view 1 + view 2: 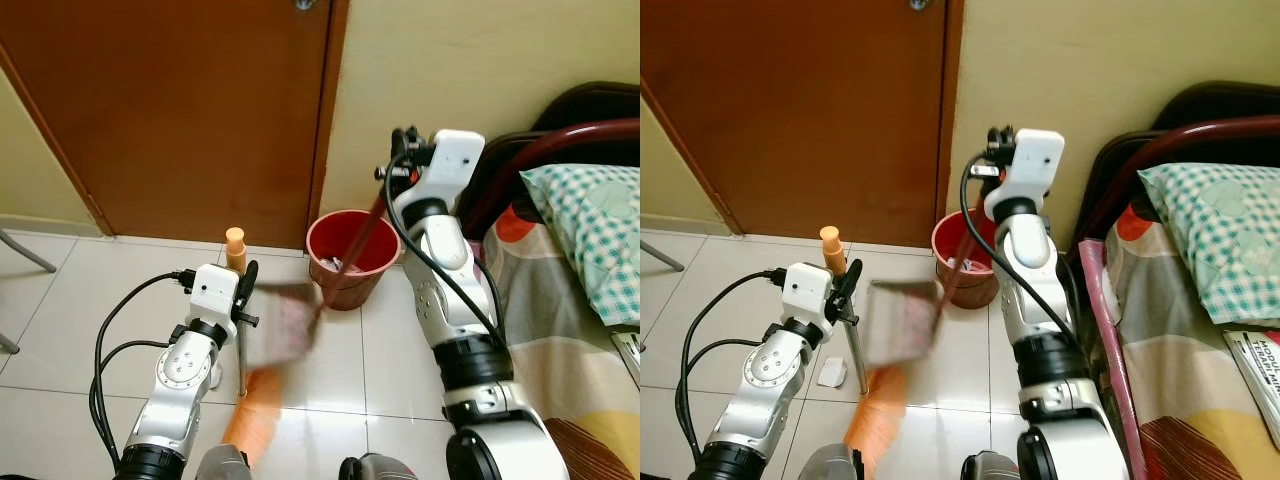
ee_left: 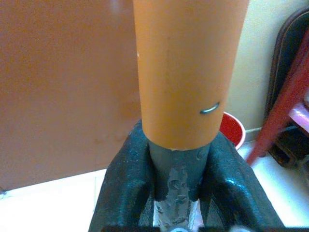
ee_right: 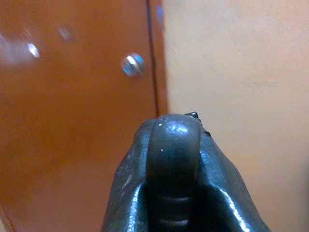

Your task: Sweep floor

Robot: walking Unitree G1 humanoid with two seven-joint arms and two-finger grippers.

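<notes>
The left gripper is closed around the metal shaft of a broom, just under its orange handle cap; in the left wrist view the two black fingers press the grey shaft from both sides, with the cap rising directly past them. From that grip the shaft drops almost straight to the tiled floor, ending in blurred orange bristles at about six o'clock from the gripper.

The right gripper is raised high near the wall, shut on the dark rounded end of a dustpan handle (the right wrist view shows the fingers hugging it tightly). The reddish handle slants down toward seven o'clock from the gripper to a blurred dustpan, which hangs above the floor between the two arms, at roughly three o'clock from the left gripper.

Behind the dustpan, a red bucket stands on the tiles against the wall, beside the brown door. A small white scrap lies on the floor beside the broom shaft. At three o'clock, a bed with a checked pillow runs along the robot's right.
</notes>
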